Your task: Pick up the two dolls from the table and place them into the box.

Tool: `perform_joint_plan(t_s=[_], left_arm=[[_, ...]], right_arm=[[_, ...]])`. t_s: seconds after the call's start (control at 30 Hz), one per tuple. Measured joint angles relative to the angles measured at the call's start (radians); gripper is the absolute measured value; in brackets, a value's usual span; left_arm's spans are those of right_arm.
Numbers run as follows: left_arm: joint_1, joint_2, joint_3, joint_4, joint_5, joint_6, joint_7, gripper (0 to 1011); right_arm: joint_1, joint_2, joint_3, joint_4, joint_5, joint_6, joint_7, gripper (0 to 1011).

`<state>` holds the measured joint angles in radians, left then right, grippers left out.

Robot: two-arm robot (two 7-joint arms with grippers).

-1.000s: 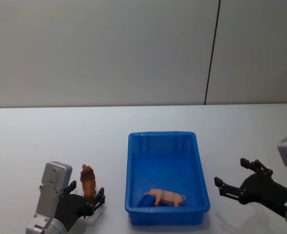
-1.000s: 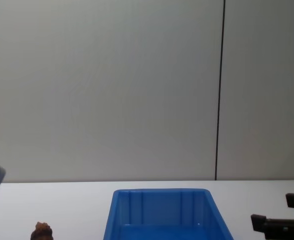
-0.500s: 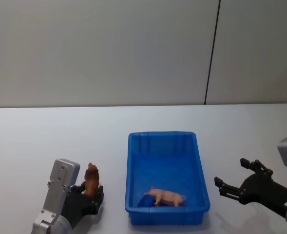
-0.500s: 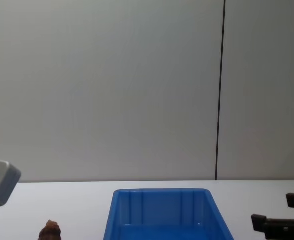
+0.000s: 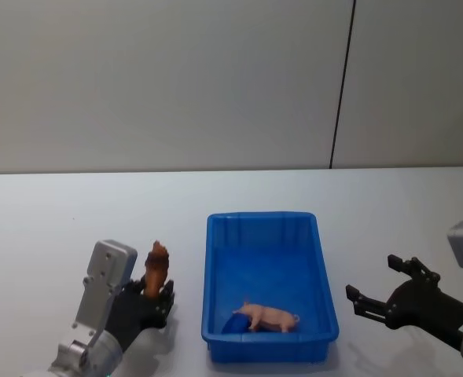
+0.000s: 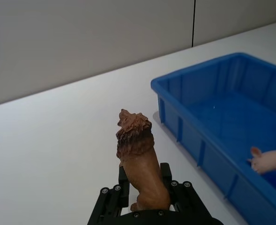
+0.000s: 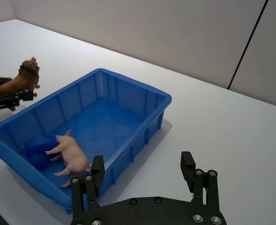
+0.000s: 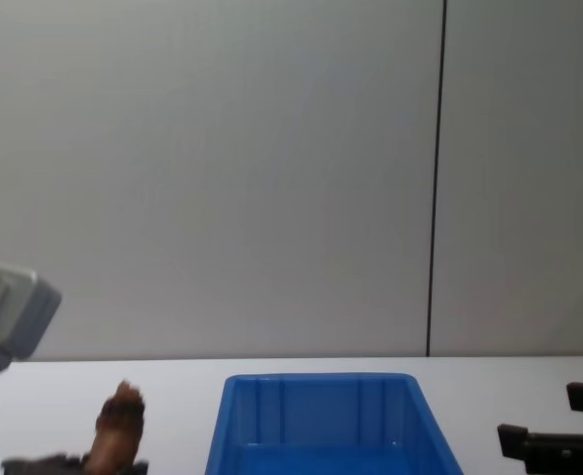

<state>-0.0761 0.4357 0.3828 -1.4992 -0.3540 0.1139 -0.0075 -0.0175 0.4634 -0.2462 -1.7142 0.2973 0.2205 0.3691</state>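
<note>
Left gripper (image 5: pixel 154 302): closed on the base of the brown lion doll (image 5: pixel 156 265), held upright off the table (image 5: pixel 58 212), at about 9 o'clock from the box (image 5: pixel 212 259) in the head view. You have it clamped low, round the hindquarters; the mane and head stand free above the jaws.

Right gripper (image 5: pixel 380 294): parked at 3 o'clock from the box, fingers spread wide, holding nothing.

Box, blue plastic, ribbed inner walls: sits centre table. Contents at its near end: one blue doll (image 5: pixel 235 323) in the corner, and a pink pig figure (image 5: pixel 269 316) lying just beside it.

Handling, lion doll: judged light and fairly firm, with a lumpy surface that gives the pads purchase. The tall body above a low grip may tip if you swing fast; carry level and release low over the box floor.

View notes:
- Left wrist view shows the lion (image 6: pixel 138 161) seated between the jaws and the box wall (image 6: pixel 184 122) nearby; the head view cannot resolve that contact.
- Right wrist view shows the pig (image 7: pixel 72 156) and blue doll (image 7: pixel 37 149) clearly against the floor, plus the lion (image 7: pixel 21 79) beyond the far wall.
- Chest view shows the lion (image 8: pixel 120 430) raised to about rim height, but not the box floor.
</note>
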Motion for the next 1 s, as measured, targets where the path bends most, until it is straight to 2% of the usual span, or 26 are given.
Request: perform_joint_plan(t_s=[0.3,0.43,0.87,1.0], left_arm=[[-0.026,-0.013,-0.004,-0.048,0.033,-0.028,-0.034,403],[-0.048,-0.031,-0.002,-0.063,0.045,-0.041,-0.068,403],[-0.104,-0.093,0.023,-0.054,0.065,-0.062,-0.167,406],[-0.118,-0.112,0.034,-0.036,0.072,-0.070,-0.194,538]], right_arm=[[0.000,0.000,0.000,0.000,0.000,0.000,0.000,1001],[0.000,0.000,0.000,0.000,0.000,0.000,0.000,1001],[0.000,0.000,0.000,0.000,0.000,0.000,0.000,1001],[0.000,0.000,0.000,0.000,0.000,0.000,0.000,1001]])
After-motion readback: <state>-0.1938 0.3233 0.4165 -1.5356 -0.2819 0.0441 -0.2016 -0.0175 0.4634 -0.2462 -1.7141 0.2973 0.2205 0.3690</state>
